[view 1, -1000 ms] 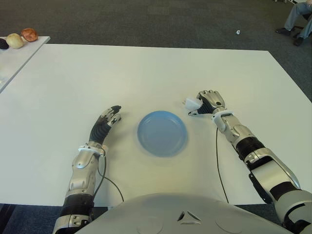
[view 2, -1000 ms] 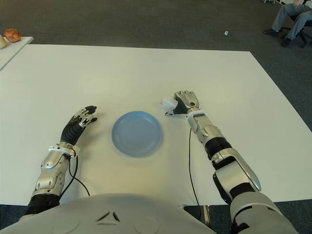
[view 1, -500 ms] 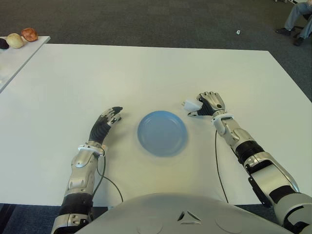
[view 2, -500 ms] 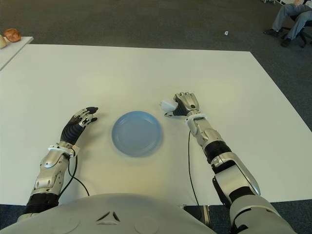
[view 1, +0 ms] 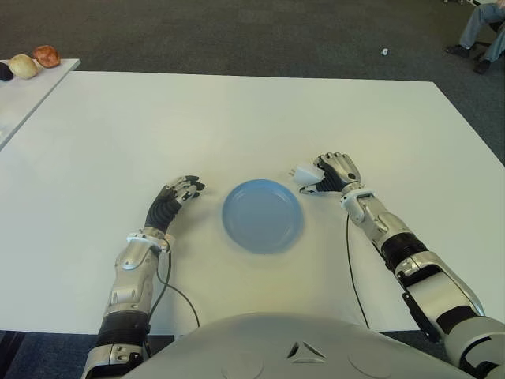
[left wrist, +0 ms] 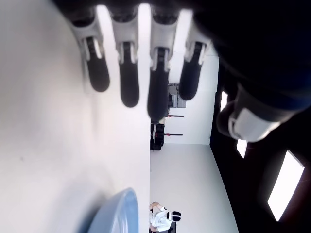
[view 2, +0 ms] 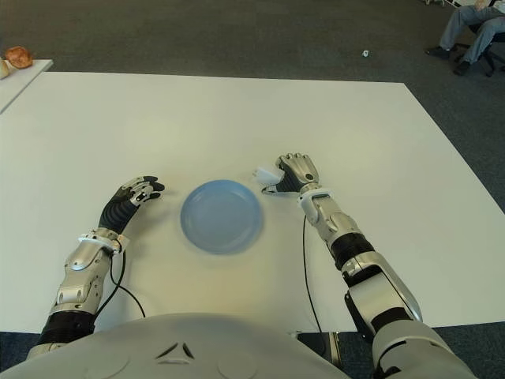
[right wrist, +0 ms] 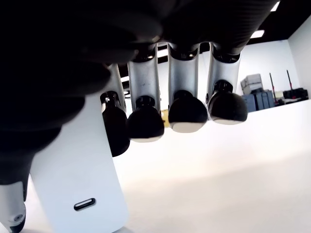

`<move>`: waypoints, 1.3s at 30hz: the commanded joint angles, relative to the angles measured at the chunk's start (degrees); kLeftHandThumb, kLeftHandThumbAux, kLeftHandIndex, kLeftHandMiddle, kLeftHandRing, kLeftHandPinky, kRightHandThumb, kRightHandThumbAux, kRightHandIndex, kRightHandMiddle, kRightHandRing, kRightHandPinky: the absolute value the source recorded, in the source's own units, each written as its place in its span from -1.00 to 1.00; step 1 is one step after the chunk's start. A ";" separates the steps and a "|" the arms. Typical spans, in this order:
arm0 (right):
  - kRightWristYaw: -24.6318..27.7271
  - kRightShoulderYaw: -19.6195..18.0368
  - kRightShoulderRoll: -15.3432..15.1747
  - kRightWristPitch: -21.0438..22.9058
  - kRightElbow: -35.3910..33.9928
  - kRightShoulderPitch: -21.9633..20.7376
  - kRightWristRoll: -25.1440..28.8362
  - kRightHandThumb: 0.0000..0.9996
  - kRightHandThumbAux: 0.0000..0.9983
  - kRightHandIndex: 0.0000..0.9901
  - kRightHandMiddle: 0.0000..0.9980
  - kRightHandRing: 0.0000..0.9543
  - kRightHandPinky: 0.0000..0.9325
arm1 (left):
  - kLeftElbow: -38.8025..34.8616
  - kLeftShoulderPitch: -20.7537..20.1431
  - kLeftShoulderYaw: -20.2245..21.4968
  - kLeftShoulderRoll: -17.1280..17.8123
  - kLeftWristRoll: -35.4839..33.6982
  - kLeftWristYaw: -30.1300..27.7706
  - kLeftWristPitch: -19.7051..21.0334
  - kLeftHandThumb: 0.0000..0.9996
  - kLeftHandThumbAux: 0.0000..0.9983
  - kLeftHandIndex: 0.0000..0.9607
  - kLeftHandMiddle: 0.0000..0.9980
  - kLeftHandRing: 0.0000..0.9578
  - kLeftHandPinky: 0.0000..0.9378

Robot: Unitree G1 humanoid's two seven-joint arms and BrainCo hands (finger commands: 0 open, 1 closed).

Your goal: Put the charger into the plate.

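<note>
A round blue plate (view 1: pixel 262 215) lies on the white table (view 1: pixel 237 118), in front of me at the middle. My right hand (view 1: pixel 333 173) is just right of the plate's far rim, its fingers curled around a small white charger (view 1: pixel 306 172) that sticks out toward the plate. The right wrist view shows the charger (right wrist: pixel 77 189) as a white block with a small port, pinned under the fingertips (right wrist: pixel 146 124). My left hand (view 1: pixel 180 192) shows left of the plate with its fingers loosely extended, holding nothing.
A second white table (view 1: pixel 24 99) at the far left carries a few round food-like items (view 1: pixel 35 59). Dark carpet lies beyond the table. A seated person's legs (view 1: pixel 481 28) show at the far right corner. A thin cable (view 1: pixel 351 268) runs along my right forearm.
My right hand has carried the charger a little to the left, closer to the plate's rim. My left hand's fingers have shifted slightly.
</note>
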 commanded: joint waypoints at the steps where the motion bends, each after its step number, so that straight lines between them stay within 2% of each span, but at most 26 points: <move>1: 2.30 -0.27 -0.10 0.12 -1.84 1.23 0.51 0.99 0.33 0.80 0.81 0.85 0.81 | 1.39 0.09 0.12 0.07 -0.57 -0.61 1.81 -0.84 0.13 -0.35 -0.15 -0.24 -0.34; 12: 3.99 -0.11 -0.29 4.01 -5.14 2.30 -1.53 1.00 0.33 0.81 0.82 0.84 0.75 | 0.68 0.26 0.38 0.15 -1.40 -0.47 3.28 -0.70 0.12 -0.27 0.08 0.04 -0.15; 23: 2.73 -0.64 -0.09 6.28 -7.34 3.57 -2.06 1.00 0.34 0.80 0.83 0.86 0.76 | 0.34 0.44 0.40 0.08 -1.36 -0.48 3.57 -0.68 0.11 -0.26 0.23 0.22 0.06; 32: 1.37 -1.12 0.23 7.44 -8.08 4.19 -2.55 1.00 0.33 0.81 0.82 0.85 0.77 | 0.19 0.75 0.41 0.04 -1.90 -1.15 3.46 -0.66 0.11 -0.26 0.30 0.31 0.11; 39: -0.87 -2.58 1.11 6.13 -7.65 4.77 -1.08 1.00 0.34 0.80 0.83 0.85 0.79 | 0.29 0.77 0.55 0.03 -2.43 -1.50 3.82 -0.64 0.14 -0.25 0.33 0.34 0.11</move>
